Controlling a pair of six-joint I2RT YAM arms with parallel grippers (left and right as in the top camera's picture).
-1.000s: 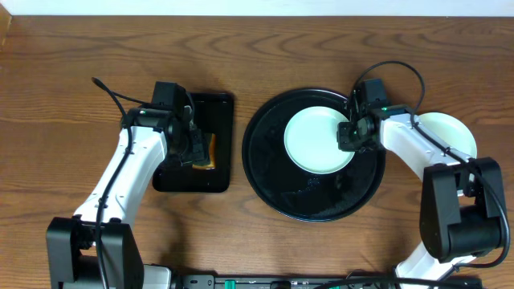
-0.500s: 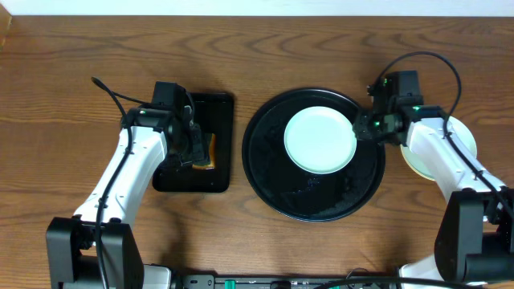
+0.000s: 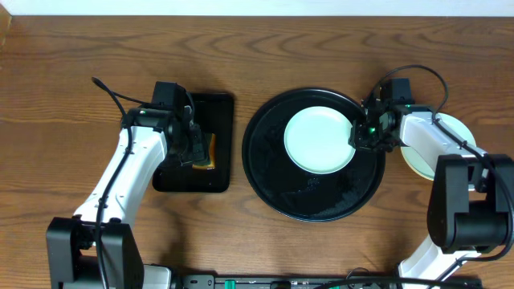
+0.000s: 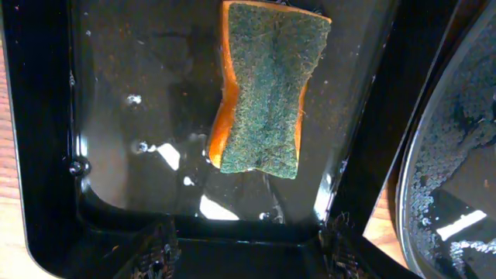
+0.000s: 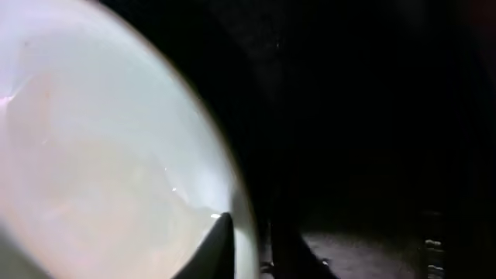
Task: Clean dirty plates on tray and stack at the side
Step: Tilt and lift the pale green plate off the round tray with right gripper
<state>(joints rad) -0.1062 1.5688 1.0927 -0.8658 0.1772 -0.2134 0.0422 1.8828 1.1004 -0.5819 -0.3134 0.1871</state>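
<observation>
Well, the job looks most of the way through. Only one mint-blue plate [image 3: 317, 140] lies on the round black tray [image 3: 269, 181], in its upper half, and from overhead its face shows no clear sauce smear. Off the tray's right edge a pale stack [image 3: 418, 164] sits on the tabletop [image 3: 80, 64]. The right arm [image 3: 434, 144] crosses it, so I cannot count how many plates are in it. What is left, as I judge it, is to finish this last plate and set it on that stack.

The right gripper [image 3: 363, 133] sits at the plate's right rim. The wrist view is dark and very close: one fingertip [image 5: 221, 239] lies at the rim, but I cannot tell whether the jaws are pinching the plate or only standing beside it.

The left gripper [image 4: 248, 249] hangs with its jaws spread and empty, low over the rectangular tray [image 3: 173, 181]. The sponge [image 4: 263, 85] lies green side up in shallow water there, apart from both fingers.

Room is tight on the right. The plate's edge lies close to the tray's raised rim, so the plate probably has to rise over that rim before it goes sideways. The stack stands just beside the tray, leaving little bare wood between them. The open wood lies toward the top of the overhead view and at far left.
</observation>
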